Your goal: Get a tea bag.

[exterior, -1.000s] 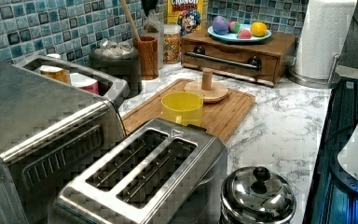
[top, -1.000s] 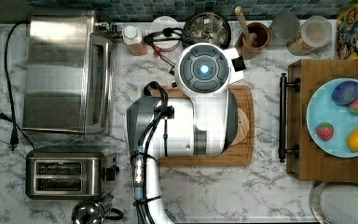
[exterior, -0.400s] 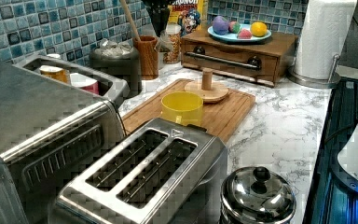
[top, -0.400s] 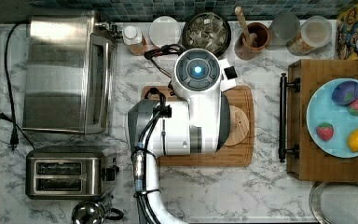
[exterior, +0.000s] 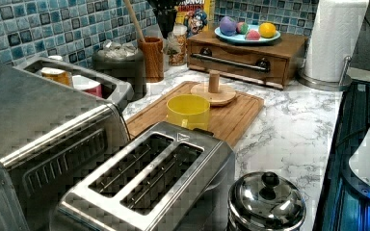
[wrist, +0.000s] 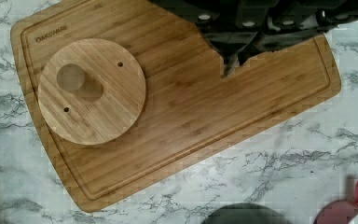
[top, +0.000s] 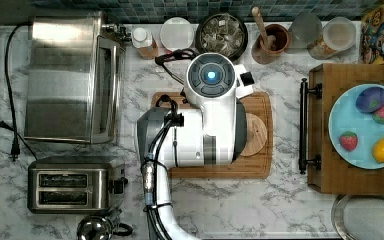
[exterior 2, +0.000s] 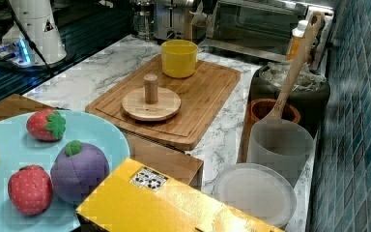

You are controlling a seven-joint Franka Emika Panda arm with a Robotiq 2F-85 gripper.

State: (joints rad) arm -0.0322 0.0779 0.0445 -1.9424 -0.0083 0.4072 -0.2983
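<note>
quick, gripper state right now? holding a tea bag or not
gripper: over the cutting board; shut, and no tea bag is visible in it.

A cup (exterior: 188, 111) and a lid (exterior: 213, 91) sit on the cutting board (exterior: 238, 115), toaster (exterior: 144, 187) in front

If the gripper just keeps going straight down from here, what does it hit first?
Most likely the bare cutting board: the wrist view looks straight down on it, beside the round wooden lid. The gripper sits short of the tea bag canister. Depth is unclear.

bright, even light | soft shadows | blocky blur, possibly compression
</note>
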